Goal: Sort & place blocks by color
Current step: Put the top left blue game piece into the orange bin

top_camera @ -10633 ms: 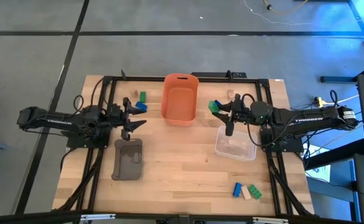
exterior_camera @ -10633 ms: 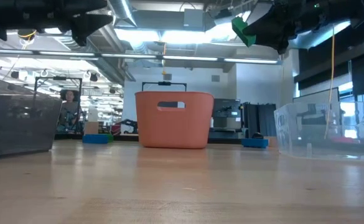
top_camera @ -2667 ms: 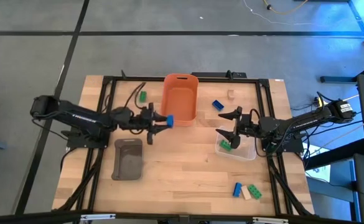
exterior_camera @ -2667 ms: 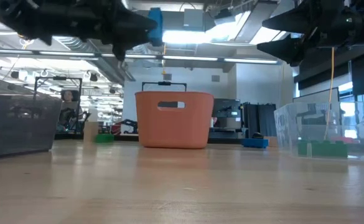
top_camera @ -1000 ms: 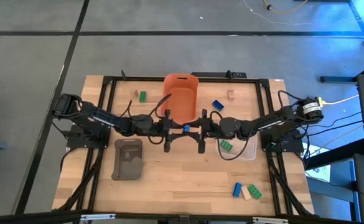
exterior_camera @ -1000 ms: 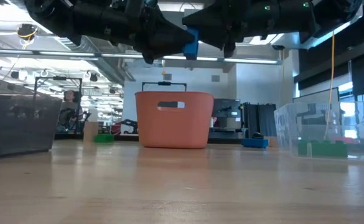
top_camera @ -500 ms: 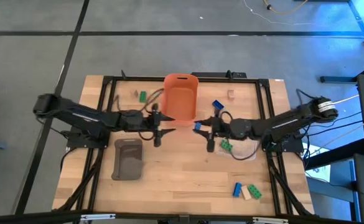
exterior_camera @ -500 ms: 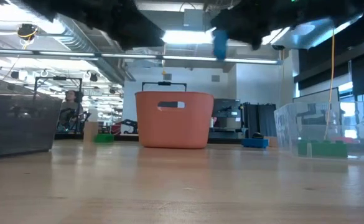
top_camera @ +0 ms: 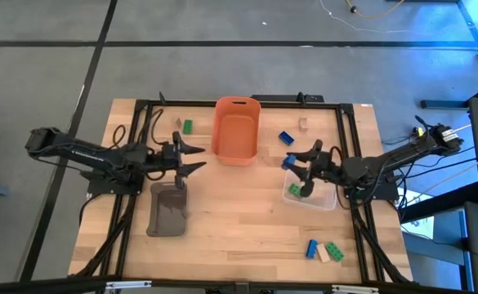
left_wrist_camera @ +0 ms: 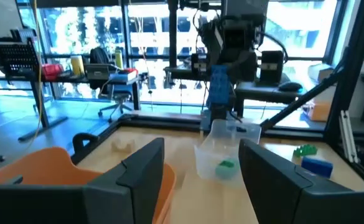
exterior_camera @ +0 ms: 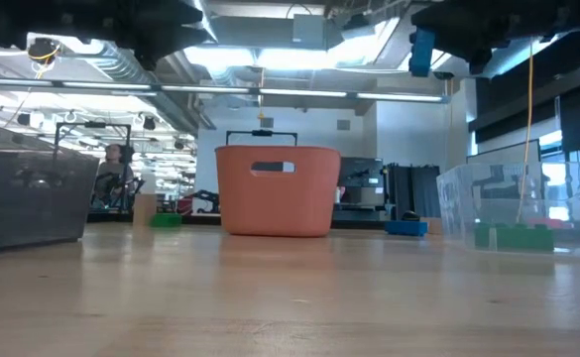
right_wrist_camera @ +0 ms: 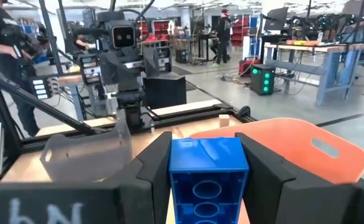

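- The right gripper (top_camera: 297, 166) has its fingers pinched on a blue block (right_wrist_camera: 206, 163); the right wrist view shows it square between the pads, and in the high view it hangs at the edge of the clear bin (top_camera: 320, 198)
- That clear bin holds one green block (top_camera: 295, 190); so one sorted for sure, and the bin looks like the green spot, which makes the blue one's destination a guess
- The left gripper (top_camera: 191, 158) hovers over the table between the orange bin (top_camera: 237, 131) and the grey tray (top_camera: 168, 209); fingers spread wide, nothing in them
- Orange bin looks empty from above; the grey tray too, as far as anyone can tell
- Loose ones: a green block (top_camera: 187, 126) and a tan block (top_camera: 177, 122) near the back left; a blue block (top_camera: 286, 138) and a tan block (top_camera: 303, 124) near the back right; plus a cluster at the front right of a blue block (top_camera: 311, 248), a tan block (top_camera: 323, 254) and a green block (top_camera: 334, 251)
- So it's early days; one block binned, one in the air, seven on the wood; most of the sorting is left
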Available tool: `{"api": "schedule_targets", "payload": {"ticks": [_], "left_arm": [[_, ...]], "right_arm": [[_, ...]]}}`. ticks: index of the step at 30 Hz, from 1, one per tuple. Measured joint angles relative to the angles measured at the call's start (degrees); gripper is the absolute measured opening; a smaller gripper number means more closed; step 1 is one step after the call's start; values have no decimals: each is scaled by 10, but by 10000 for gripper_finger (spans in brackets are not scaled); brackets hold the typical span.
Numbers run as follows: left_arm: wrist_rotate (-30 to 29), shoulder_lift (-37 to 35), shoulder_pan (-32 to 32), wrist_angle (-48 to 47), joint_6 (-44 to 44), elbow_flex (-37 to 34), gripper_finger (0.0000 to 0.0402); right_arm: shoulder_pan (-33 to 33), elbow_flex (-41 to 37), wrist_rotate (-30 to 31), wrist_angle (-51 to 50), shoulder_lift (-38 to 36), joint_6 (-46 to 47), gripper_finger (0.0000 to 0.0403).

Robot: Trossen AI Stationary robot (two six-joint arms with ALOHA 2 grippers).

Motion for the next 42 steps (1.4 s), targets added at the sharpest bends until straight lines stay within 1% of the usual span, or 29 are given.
{"api": "schedule_targets", "payload": {"ticks": [14,16,18,20,24,25,27,30,34,37,42], "left_arm": [[0,3,0,0,-1,0,199],[0,3,0,3,-1,0,199],[0,3,0,9,-1,0,199],[1,3,0,17,-1,0,199],[1,3,0,16,-1,0,199],[1,3,0,16,-1,0,199],[1,3,0,16,-1,0,199],[1,3,1,20,11,0,199],[0,3,1,25,19,0,199],[1,3,1,25,19,0,199],[0,3,1,24,19,0,199]], "right_arm": [[0,0,2,-1,3,-2,140],[-10,0,4,10,13,1,140],[-36,0,13,37,41,3,140],[-70,0,9,91,86,3,140],[-153,4,-78,222,200,3,140],[-173,10,-92,249,229,3,140],[-208,34,-101,285,286,3,140],[-243,84,-113,278,365,3,140],[-268,155,-155,263,450,2,140],[-283,199,-155,186,483,2,140],[-291,251,-154,74,494,6,140]]}}
